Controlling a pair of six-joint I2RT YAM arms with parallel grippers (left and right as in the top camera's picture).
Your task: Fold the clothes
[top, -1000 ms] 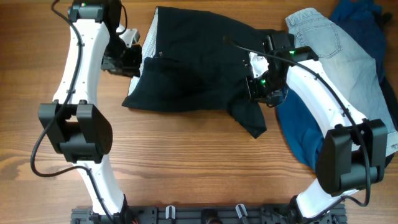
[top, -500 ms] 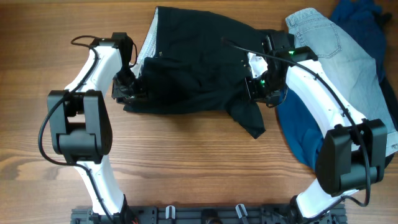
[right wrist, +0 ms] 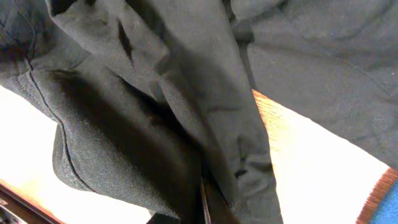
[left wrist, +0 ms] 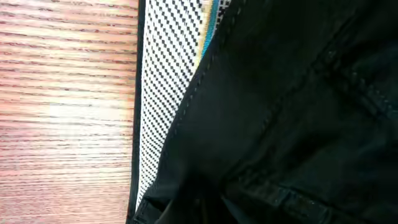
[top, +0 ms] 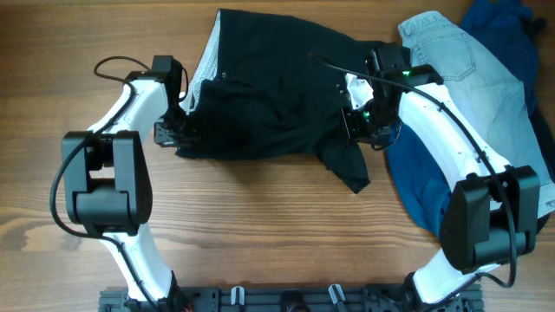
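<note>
Two grippers of mine meet the black trousers, which lie crumpled toward the far edge of the wooden table. My right gripper pinches a lifted fold on their right side, its fingertips buried in cloth. My left gripper sits at their left edge. It is pressed together, though cloth and checked lining fill its camera. Toward the far right corner, pale jeans overlap a blue garment, partly cut off.

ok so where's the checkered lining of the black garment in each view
overhead: checkered lining, a strip along the black garment's upper left edge.
left wrist: the lining is a vertical band left of centre, beside the wood.
right wrist: not in it, mostly black fabric.
shared landmark: the wooden table, visible in all three.
</note>
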